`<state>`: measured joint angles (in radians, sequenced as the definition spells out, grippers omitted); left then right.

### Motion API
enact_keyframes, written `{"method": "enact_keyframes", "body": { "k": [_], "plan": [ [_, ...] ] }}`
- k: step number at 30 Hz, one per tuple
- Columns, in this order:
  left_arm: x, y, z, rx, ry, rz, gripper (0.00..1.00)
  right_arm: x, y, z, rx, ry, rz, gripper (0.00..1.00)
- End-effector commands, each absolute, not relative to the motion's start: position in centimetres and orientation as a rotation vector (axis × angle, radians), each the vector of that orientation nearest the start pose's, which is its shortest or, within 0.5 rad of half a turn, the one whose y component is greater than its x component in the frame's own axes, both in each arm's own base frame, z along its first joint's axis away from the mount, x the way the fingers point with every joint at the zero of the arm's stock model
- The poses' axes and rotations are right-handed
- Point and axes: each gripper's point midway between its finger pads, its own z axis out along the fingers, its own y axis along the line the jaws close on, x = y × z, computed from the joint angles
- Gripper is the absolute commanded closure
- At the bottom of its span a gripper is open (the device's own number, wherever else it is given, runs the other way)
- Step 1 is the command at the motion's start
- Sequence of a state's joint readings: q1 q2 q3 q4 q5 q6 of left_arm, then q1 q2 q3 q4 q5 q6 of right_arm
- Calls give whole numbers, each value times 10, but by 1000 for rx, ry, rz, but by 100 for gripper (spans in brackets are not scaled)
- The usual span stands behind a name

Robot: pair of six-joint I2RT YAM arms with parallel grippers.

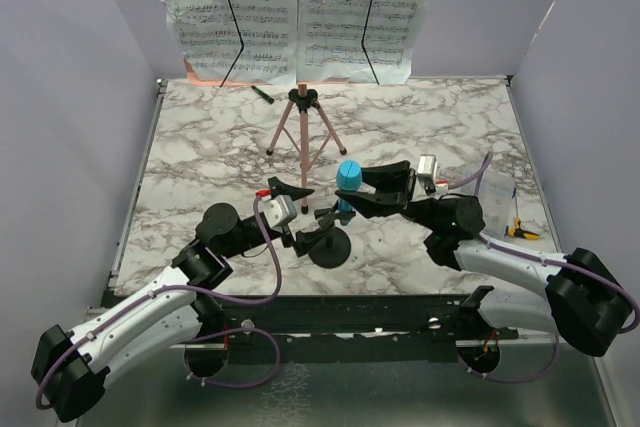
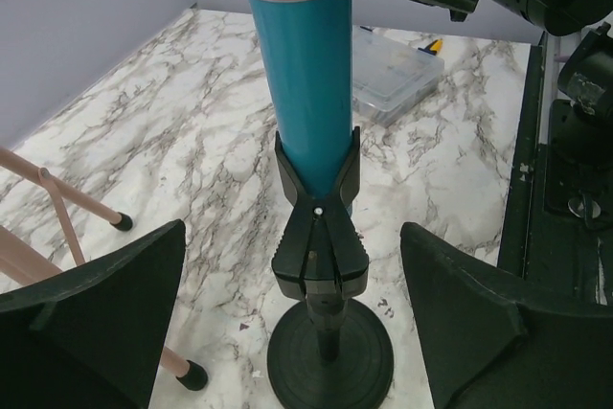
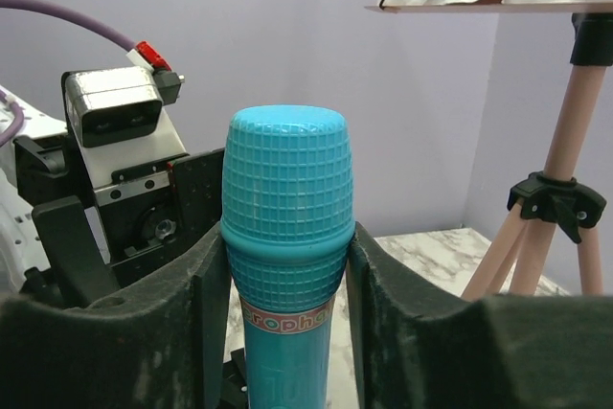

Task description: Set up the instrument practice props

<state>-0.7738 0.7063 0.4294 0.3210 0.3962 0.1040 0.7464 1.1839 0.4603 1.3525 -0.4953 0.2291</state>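
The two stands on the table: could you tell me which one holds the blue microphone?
The small black round-based stand, in front: its clip grips the blue microphone. The pink tripod stand behind it carries only sheet music.

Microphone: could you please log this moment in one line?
microphone: seated in mic stand | right pincer: holding microphone | left pincer: open, off stand

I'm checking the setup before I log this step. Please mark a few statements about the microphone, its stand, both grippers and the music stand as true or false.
1. The blue microphone sits in the mic stand clip. True.
2. The left gripper clamps the mic stand. False: its fingers stand apart on either side, not touching it.
3. The right gripper is shut on the microphone. True.
4. The music stand lies on its side. False: it stands upright on its tripod, with the sheet music on it.
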Motion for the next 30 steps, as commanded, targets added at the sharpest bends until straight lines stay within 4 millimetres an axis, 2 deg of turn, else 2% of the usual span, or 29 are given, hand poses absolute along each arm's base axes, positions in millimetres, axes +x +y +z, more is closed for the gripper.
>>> {"method": "enact_keyframes", "body": {
  "k": [1,14,20,23,25,30],
  "plan": [
    [179,-258,255,910,1250,-824,7,189,314,341,-738,852,1187,53],
    [180,-257,261,871,1256,-840,6,193,317,340,-735,894,1198,27],
    [187,-255,263,806,1295,-841,2,197,319,336,-727,940,1201,12],
    [189,-257,265,773,1317,-866,2,198,319,334,-727,952,1196,8],
    [191,-257,265,762,1326,-866,1,201,318,333,-717,964,1184,0],
    [196,-258,271,713,1334,-874,1,203,314,330,-714,983,1147,0]
  ]
}}
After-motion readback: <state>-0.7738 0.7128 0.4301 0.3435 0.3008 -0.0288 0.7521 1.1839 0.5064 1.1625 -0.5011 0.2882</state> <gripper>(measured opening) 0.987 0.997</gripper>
